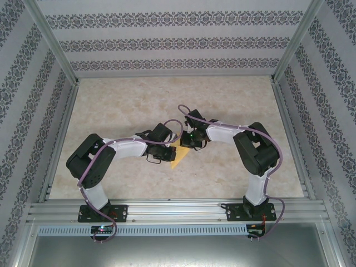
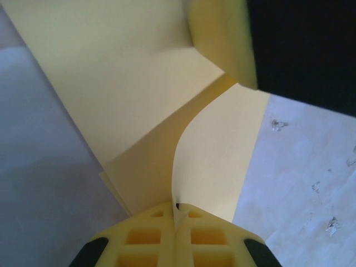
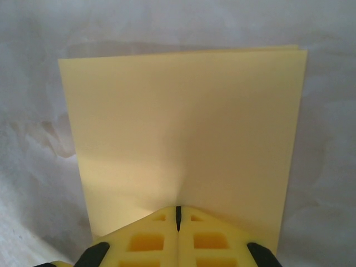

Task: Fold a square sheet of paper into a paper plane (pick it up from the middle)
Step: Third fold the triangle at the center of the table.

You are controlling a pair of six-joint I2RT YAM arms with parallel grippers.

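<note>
1. Yellow and thin, the square sheet of paper (image 1: 178,156) lies folded near the centre of the top view, between the two wrists. In the right wrist view the square sheet of paper (image 3: 183,122) is a flat rectangle with doubled layers along its top edge. In the left wrist view the square sheet of paper (image 2: 133,78) has one layer curling upward.
2. The left gripper (image 2: 177,218) has its jaws closed, with that curled layer pinched in the seam between them. In the top view the left gripper (image 1: 168,151) sits at the sheet's left edge.
3. The right gripper (image 3: 178,214) is closed as well, its tips touching the sheet's near edge. Whether they pinch a layer I cannot tell. In the top view the right gripper (image 1: 191,142) is at the sheet's upper right.
4. A pale, marbled beige table (image 1: 122,100) lies under everything.
5. Purple cables (image 1: 88,169) run along both arms.
6. An aluminium rail (image 1: 178,210) carries the bases along the bottom of the frame.
7. Striped walls (image 1: 172,41) with dark floral bands enclose three sides.
</note>
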